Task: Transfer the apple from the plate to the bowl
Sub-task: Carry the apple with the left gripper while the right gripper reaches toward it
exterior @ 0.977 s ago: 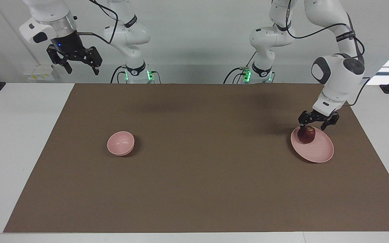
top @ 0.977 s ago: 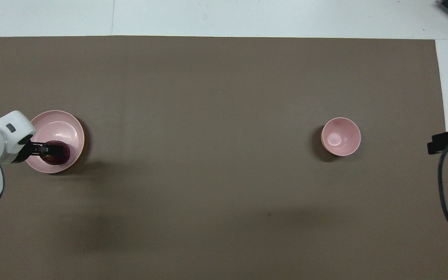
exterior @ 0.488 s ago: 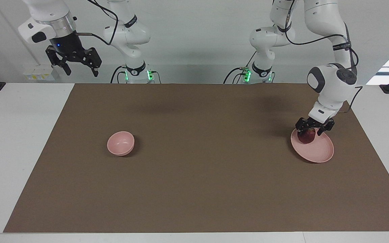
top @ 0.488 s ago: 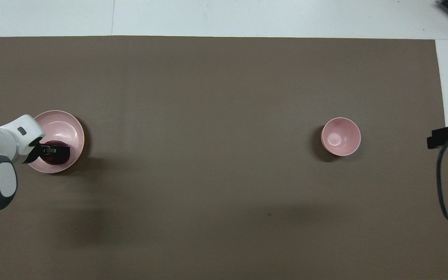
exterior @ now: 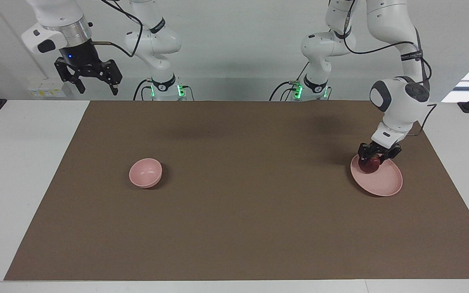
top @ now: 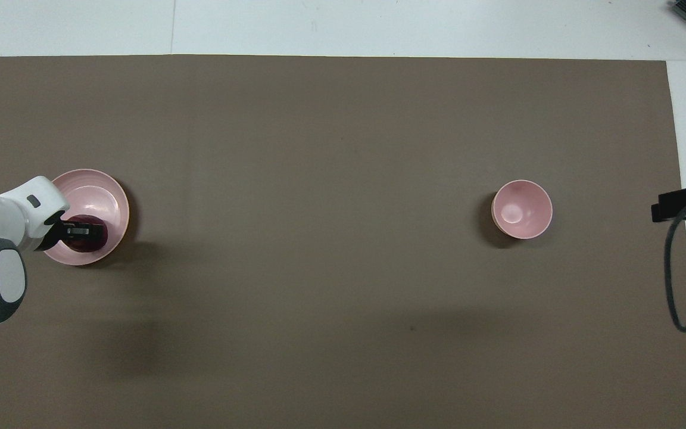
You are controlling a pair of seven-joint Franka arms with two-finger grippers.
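A dark red apple [exterior: 370, 164] [top: 94, 239] rests on the pale pink plate [exterior: 384, 182] [top: 102, 193], at the part of the plate nearest the robots, toward the left arm's end of the table. My left gripper [exterior: 373, 158] [top: 84, 230] is down around the apple and shut on it, covering much of it. The small deep pink bowl [exterior: 145, 173] [top: 522, 209] stands empty toward the right arm's end. My right gripper [exterior: 94, 86] waits open, raised high over the white table edge by its base.
A brown mat [exterior: 242, 219] covers most of the white table [exterior: 23, 162]. A black cable and mount [top: 683, 205] show at the overhead view's edge on the right arm's end.
My left gripper came down around the apple and closed on it. The right gripper drifted slightly at the same height.
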